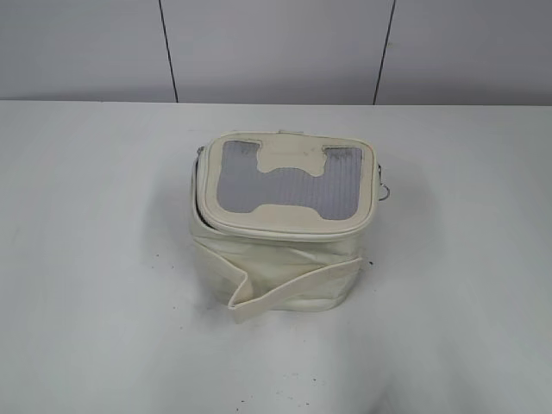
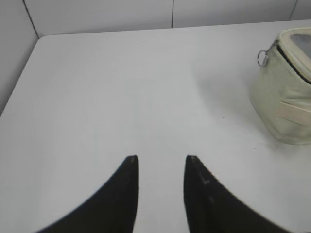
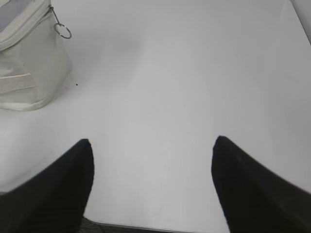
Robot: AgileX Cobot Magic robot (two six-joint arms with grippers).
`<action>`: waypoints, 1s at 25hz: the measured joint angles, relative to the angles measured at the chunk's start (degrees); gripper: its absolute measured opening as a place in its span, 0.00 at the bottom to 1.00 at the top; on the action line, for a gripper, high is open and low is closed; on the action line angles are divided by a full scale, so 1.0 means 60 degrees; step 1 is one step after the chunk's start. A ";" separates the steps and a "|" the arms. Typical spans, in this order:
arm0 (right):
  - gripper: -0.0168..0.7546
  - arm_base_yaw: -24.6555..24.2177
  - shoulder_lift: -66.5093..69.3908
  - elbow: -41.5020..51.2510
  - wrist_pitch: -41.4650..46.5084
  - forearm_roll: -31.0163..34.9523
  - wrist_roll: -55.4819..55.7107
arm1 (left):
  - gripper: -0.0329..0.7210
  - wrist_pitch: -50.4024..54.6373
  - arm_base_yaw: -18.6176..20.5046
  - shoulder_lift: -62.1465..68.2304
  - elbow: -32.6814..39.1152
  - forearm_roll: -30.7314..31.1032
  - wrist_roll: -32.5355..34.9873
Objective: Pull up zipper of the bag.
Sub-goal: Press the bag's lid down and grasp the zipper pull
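Note:
The cream-white bag (image 1: pixel 280 259) stands mid-table, its lid with a grey ribbed H-shaped window. The zipper (image 1: pixel 200 207) gapes along the lid's front-left rim. One silver ring pull (image 1: pixel 387 191) hangs at the bag's right side and shows in the right wrist view (image 3: pixel 62 30). The other ring pull (image 2: pixel 263 58) shows in the left wrist view on the bag (image 2: pixel 284 104). My left gripper (image 2: pixel 160 158) is open and empty, left of the bag. My right gripper (image 3: pixel 153 141) is open wide and empty, right of the bag (image 3: pixel 29 73). Neither gripper shows in the exterior view.
The white table (image 1: pixel 95 259) runs to a light panelled wall (image 1: pixel 276 43) at the back. The table's left edge (image 2: pixel 19 82) shows in the left wrist view. Its near edge (image 3: pixel 160 227) shows under the right gripper.

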 joint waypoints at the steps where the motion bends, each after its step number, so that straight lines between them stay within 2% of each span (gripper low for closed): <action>1: 0.78 0.0000 0.0000 0.0000 0.0000 0.0080 0.0000 | 0.38 0.0000 -0.0155 0.0028 0.0000 -0.0015 0.0000; 5: 0.78 0.0000 0.0556 -0.0152 -0.0301 0.0728 -0.0036 | 0.38 -0.0049 -0.0597 0.0647 -0.0023 -0.0120 0.0000; 8: 0.78 0.0000 0.1792 -0.0398 -0.0725 0.1141 -0.0227 | 0.38 -0.0384 -0.0705 0.1539 -0.0184 -0.0628 0.0000; 15: 0.78 0.0000 0.6068 -0.1995 -0.1024 0.3063 -0.2744 | 0.38 -0.2072 -0.1251 0.4396 -0.0962 -0.1645 0.0104; 18: 0.78 0.0000 0.7847 -0.3107 -0.0938 0.3840 -0.3996 | 0.38 -0.2485 -0.1369 0.5938 -0.1563 -0.2470 0.0885; 21: 0.78 0.0000 0.9583 -0.4552 -0.0157 0.4513 -0.5269 | 0.38 -0.2663 -0.1389 0.7592 -0.2322 -0.3550 0.2113; 25: 0.78 0.0279 1.1612 -0.6462 0.0771 0.4757 -0.5918 | 0.39 -0.2579 -0.1392 0.9841 -0.3404 -0.4683 0.3502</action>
